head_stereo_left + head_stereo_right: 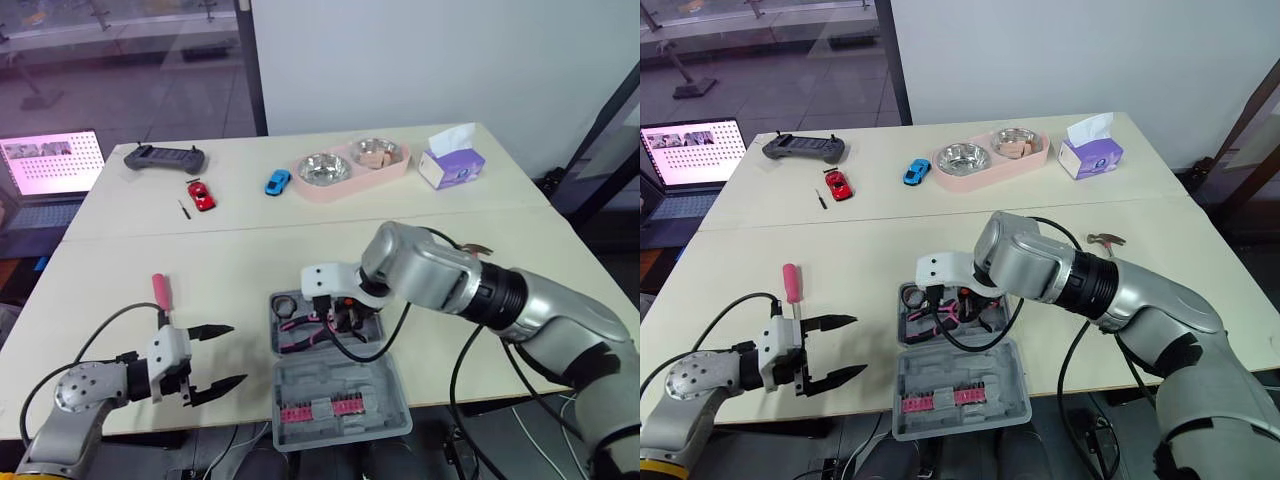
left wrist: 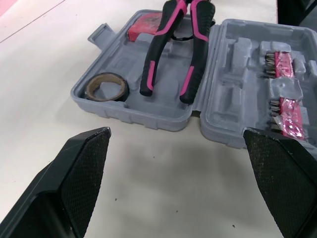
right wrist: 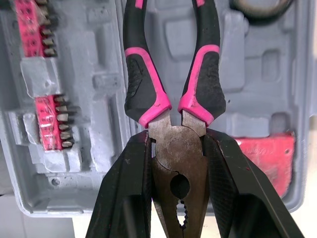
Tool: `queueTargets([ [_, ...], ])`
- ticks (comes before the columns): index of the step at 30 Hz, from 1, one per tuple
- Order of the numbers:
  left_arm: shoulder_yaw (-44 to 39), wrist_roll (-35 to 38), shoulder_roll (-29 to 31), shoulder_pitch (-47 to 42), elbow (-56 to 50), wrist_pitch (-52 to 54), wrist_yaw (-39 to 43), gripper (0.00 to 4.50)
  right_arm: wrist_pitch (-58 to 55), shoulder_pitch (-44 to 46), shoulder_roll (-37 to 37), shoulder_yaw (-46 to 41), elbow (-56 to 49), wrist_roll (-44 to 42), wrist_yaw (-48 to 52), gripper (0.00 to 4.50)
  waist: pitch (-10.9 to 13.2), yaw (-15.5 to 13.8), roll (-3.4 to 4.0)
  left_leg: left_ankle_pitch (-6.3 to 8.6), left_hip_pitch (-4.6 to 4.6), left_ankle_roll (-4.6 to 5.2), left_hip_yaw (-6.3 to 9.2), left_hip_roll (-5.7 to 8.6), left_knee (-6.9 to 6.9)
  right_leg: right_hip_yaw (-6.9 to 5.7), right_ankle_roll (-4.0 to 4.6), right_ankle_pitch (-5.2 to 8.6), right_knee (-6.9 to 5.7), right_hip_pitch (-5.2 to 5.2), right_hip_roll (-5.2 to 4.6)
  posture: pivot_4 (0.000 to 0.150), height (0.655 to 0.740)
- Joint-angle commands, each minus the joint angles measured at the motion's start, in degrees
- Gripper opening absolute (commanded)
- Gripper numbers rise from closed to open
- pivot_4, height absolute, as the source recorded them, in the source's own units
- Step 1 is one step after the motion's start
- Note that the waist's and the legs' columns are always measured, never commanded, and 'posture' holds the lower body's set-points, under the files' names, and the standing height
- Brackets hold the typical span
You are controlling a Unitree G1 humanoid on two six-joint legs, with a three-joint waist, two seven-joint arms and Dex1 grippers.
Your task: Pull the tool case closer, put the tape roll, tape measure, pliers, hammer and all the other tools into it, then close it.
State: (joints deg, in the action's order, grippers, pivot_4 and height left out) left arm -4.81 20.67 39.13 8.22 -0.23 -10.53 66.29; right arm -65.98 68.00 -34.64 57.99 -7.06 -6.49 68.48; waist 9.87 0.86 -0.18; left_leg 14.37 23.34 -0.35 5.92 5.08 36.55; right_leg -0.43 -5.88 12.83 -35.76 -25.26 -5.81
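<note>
One case point(image 1: 960, 372) lies open on the surface point(image 1: 870, 250). It holds one pliers point(image 3: 179, 153), one tape roll point(image 2: 106, 97), one red tape measure point(image 2: 143, 32) and two bit strips point(image 2: 290, 115). Outside it are one pink-handled screwdriver point(image 1: 791, 282) and one hammer point(image 1: 1105, 240). Farther back are two toy cars, one red point(image 1: 839, 185) and one blue point(image 1: 917, 172), two steel bowls point(image 1: 965, 158) in one pink tray point(image 1: 985, 180), one controller point(image 1: 805, 149), one tissue box point(image 1: 1090, 156) and one laptop point(image 1: 690, 150).

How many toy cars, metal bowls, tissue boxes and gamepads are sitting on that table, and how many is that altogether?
Toy cars: 2, the red toy car and the blue toy car
Round metal bowls: 2, the left metal bowl and the right metal bowl, both in the pink tray
Purple tissue box: 1
Grey handheld gamepad: 1
Total: 6
</note>
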Motion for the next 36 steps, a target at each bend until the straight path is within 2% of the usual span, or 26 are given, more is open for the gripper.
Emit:
queueTargets([
  [1,0.08,0.53,-0.2,0.06,-1.86,-0.36,0.04,4.5,1.8,1.84,1.64,-0.16,2.11,1.5,0.34,0.98,0.0,0.02,0.0,0.0,0.0,0.0,0.0,0.0,0.0,0.0,0.0,0.0,-0.04,-0.01,0.0,0.15,0.74],
  [18,-0.43,0.68,-0.19,0.85,-3.81,0.2,-0.75,4.5,4.82,-0.02,7.79,-0.64,10.04,4.51,-1.14,0.98,-0.02,0.29,-0.02,-0.03,-0.05,-0.05,0.0,-0.01,0.04,0.03,0.01,0.01,-0.27,-0.07,0.14,0.15,0.74],
  [36,-0.28,0.47,-0.13,0.69,-3.58,0.29,-0.72,4.5,5.87,-2.07,9.83,-1.83,12.22,5.79,-1.65,0.98,-0.03,0.35,-0.01,-0.05,-0.09,-0.09,0.0,-0.05,0.04,0.05,0.03,0.01,-0.33,-0.07,0.19,0.15,0.74],
])
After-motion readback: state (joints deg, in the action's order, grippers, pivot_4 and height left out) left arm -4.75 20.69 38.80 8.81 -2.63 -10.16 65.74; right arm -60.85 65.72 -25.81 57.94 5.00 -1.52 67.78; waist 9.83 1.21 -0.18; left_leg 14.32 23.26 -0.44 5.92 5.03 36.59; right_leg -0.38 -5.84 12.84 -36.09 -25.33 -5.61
